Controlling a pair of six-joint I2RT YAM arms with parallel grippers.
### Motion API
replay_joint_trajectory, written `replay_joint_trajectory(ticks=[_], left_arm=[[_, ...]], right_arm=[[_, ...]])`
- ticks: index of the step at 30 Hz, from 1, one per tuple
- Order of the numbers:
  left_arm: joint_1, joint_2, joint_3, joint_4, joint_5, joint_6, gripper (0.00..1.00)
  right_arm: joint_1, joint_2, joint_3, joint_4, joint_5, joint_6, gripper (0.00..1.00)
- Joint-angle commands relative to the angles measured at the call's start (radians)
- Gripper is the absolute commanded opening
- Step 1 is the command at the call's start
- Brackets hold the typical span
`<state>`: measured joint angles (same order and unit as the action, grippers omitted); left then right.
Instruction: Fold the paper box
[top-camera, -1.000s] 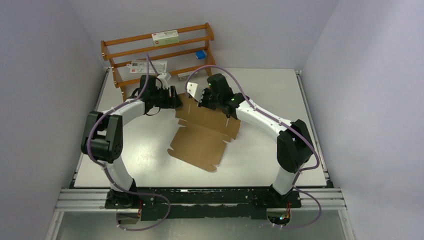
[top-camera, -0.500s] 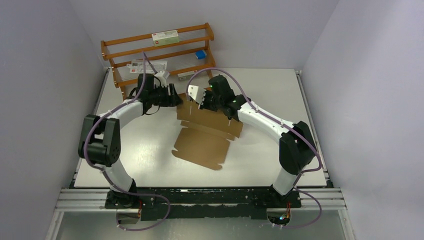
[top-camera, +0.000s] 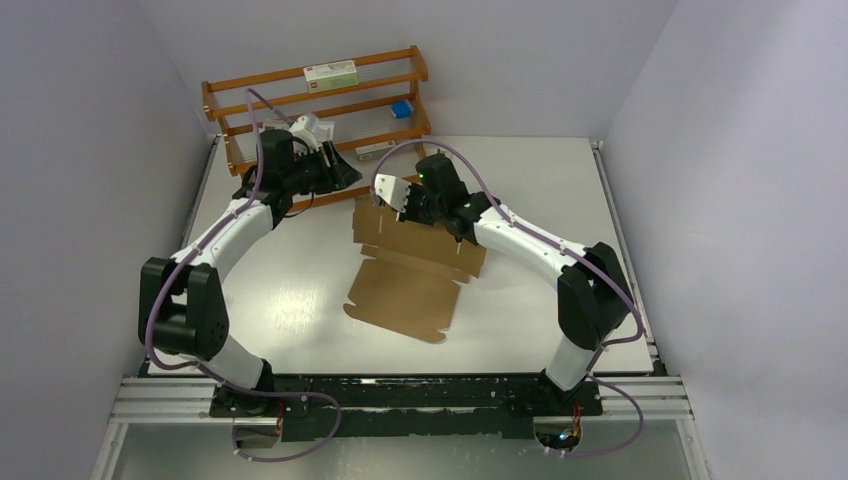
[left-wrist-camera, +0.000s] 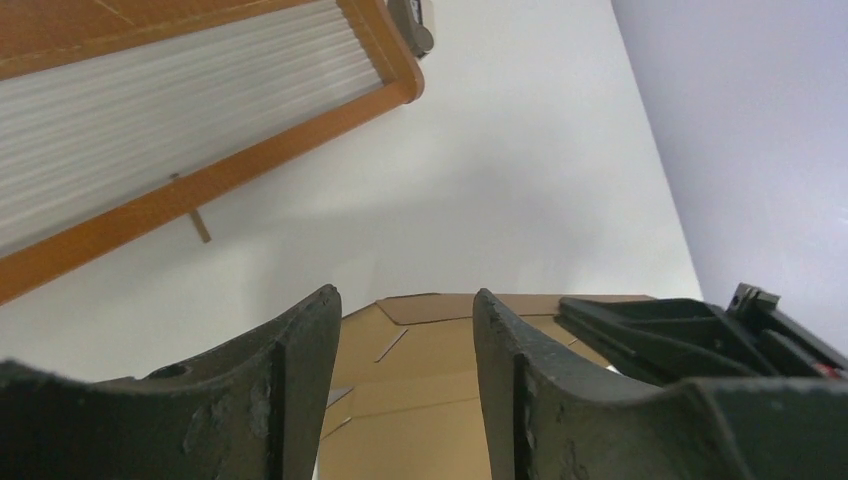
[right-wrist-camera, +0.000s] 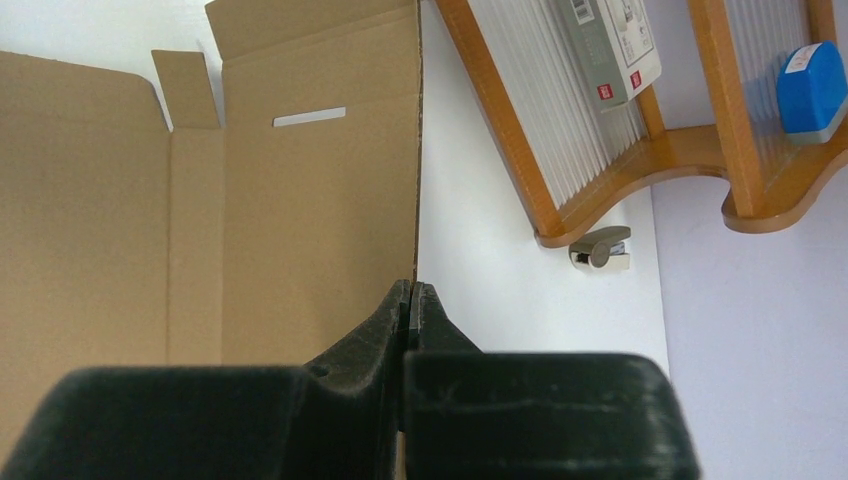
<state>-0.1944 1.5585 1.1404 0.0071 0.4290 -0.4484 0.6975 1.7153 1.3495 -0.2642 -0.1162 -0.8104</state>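
Observation:
The paper box (top-camera: 408, 280) is a flat brown die-cut sheet lying mid-table, and its far panel (right-wrist-camera: 300, 190) is raised. My right gripper (top-camera: 422, 207) is shut on the edge of that raised panel, and the cardboard edge runs straight into the right gripper (right-wrist-camera: 411, 285). My left gripper (top-camera: 348, 172) hangs open by the rack's foot, left of the sheet's far corner and apart from it. In the left wrist view the left gripper (left-wrist-camera: 405, 293) holds nothing, the paper box (left-wrist-camera: 420, 390) lies beyond the gap, and the right gripper's dark body (left-wrist-camera: 700, 335) sits at the right.
A wooden rack (top-camera: 320, 100) stands at the table's back left, holding a white red-labelled carton (top-camera: 330, 73), a small blue box (top-camera: 402, 108) and a flat white packet (top-camera: 298, 133). A small grey clip (right-wrist-camera: 600, 247) lies by the rack's foot. Walls close in on both sides.
My left arm has drawn back and up towards the rack, away from the sheet's far left corner. The right gripper has kept its hold, and the sheet barely shifted.

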Motion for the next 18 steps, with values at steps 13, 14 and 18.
replay_joint_trajectory(ticks=[13, 14, 18], left_arm=[[-0.084, 0.09, 0.081, -0.071, 0.038, -0.089, 0.5], [-0.086, 0.09, 0.075, -0.07, 0.045, -0.092, 0.5], [-0.099, 0.086, 0.061, -0.071, 0.054, -0.102, 0.49]], right_arm=[[0.01, -0.031, -0.028, 0.068, 0.025, -0.015, 0.0], [0.009, -0.03, -0.029, 0.073, 0.026, -0.014, 0.0], [0.01, -0.025, -0.028, 0.086, 0.026, -0.011, 0.0]])
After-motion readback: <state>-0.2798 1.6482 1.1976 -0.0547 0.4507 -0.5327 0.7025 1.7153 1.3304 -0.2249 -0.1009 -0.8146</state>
